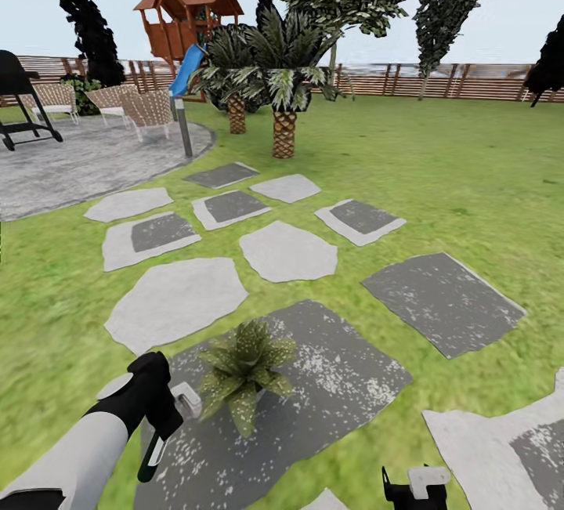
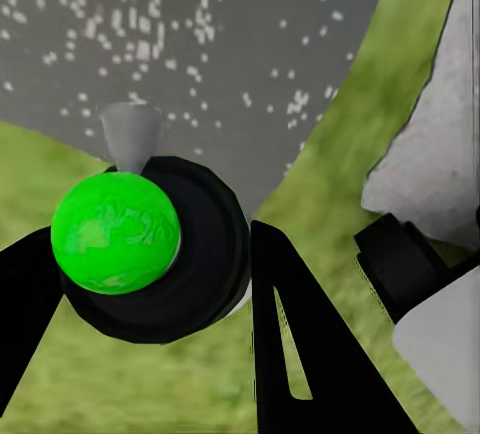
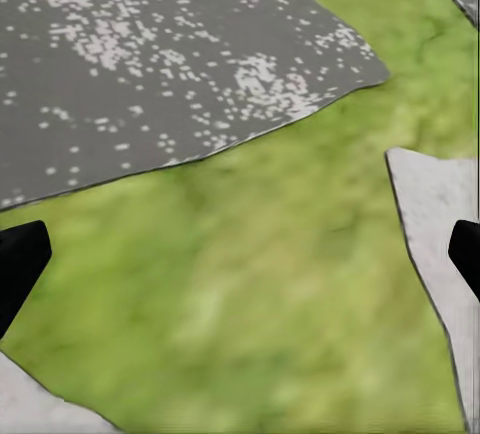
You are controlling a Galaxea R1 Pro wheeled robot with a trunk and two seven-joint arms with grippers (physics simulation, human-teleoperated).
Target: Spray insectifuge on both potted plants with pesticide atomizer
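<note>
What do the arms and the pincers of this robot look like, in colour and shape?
The left arm has a smooth white shell ending in a black wrist section. The left pincer is black with flat, tapering fingers. The right pincer is black with a pale grey block on top.

No readable text, label, brand, number or sign appears in any of the views.
</note>
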